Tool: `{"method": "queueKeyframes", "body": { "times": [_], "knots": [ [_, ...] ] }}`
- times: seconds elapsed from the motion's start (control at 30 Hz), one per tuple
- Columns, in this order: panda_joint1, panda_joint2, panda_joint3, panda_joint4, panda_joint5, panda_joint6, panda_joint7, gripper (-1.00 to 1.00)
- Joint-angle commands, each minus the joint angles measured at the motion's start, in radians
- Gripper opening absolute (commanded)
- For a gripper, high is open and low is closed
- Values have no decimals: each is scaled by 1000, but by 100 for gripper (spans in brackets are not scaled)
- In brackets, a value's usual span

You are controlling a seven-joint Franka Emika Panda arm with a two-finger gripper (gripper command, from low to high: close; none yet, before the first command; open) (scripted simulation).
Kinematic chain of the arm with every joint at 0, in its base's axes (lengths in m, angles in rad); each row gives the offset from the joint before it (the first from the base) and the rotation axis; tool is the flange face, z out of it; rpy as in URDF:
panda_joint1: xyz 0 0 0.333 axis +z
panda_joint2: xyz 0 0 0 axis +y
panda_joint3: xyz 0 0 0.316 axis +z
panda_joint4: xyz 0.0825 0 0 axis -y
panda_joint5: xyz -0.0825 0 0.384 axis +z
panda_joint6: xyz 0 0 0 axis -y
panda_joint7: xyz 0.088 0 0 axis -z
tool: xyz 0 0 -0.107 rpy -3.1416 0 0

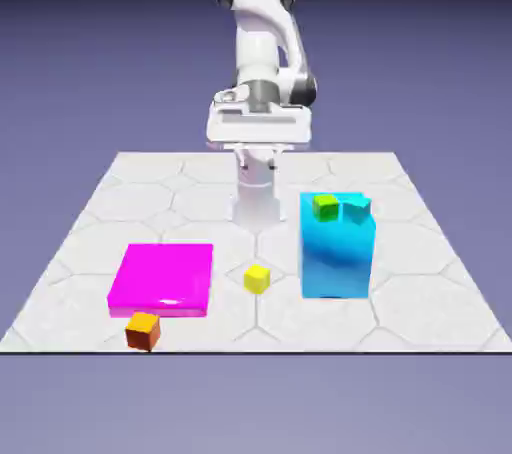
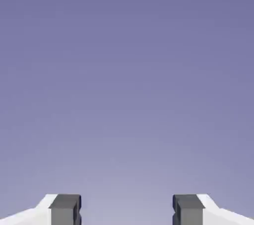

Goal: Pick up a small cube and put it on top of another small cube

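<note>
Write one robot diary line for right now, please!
claw: open, empty | yellow cube: on table | green cube: on blue block | stacking: not yet

In the exterior view, the slab [image 1: 163,278] at lower left is solid magenta. The cube [image 1: 143,331] below it is orange on top, dark rusty red in front. Near the lower middle, the small cube [image 1: 257,279] is plain yellow. Right of centre, the tall block [image 1: 337,257] is cyan-blue, with a green cube [image 1: 326,207] and a cyan piece [image 1: 357,208] at its top. The tabletop [image 1: 75,317] is pale grey, patterned with thin darker polygon lines.
</note>
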Motion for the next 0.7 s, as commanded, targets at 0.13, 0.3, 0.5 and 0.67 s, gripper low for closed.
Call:
{"method": "queueKeyframes", "body": {
  "times": [0.13, 0.3, 0.5, 0.67],
  "knots": [
    [-44, 181, 14, 61, 64, -190, 67, 0],
    [-88, 362, 28, 121, 127, -381, 134, 0],
    [-142, 580, 44, 194, 204, -609, 215, 0],
    [-171, 703, 54, 235, 247, -738, 260, 0]
  ]
}}
